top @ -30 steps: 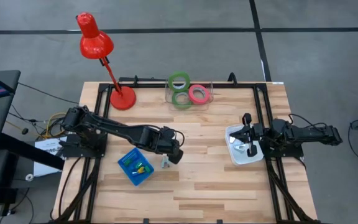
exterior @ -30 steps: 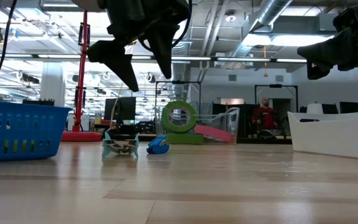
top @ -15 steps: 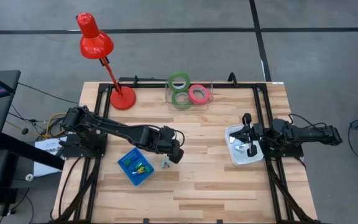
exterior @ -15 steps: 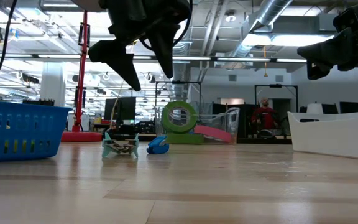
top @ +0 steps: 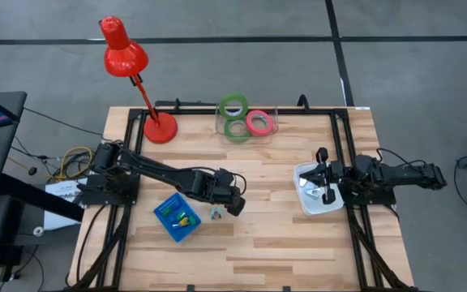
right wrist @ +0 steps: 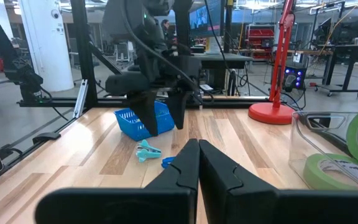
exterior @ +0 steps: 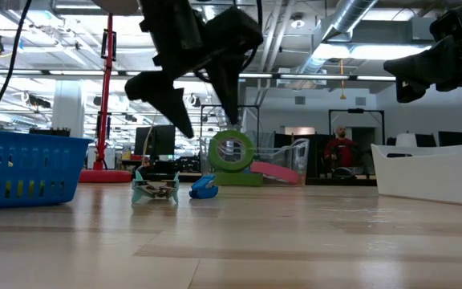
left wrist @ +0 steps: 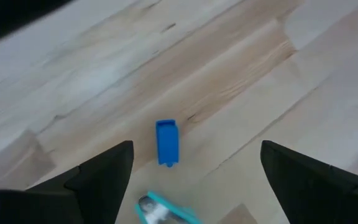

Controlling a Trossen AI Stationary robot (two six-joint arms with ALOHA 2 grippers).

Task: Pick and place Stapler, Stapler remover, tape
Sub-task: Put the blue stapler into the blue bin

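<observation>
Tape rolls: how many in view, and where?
3, all in the clear container at the table's far edge: one green roll standing upright, a second green roll lying flat in front of it, and a pink roll beside them. Nothing suggests more are hidden.

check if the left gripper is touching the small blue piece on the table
Apart. The low view shows the left gripper open, hanging well above the small blue piece on the table.

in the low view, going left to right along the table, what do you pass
blue basket → teal stapler remover → small blue piece → upright green tape roll → pink tape roll → white bin
</observation>
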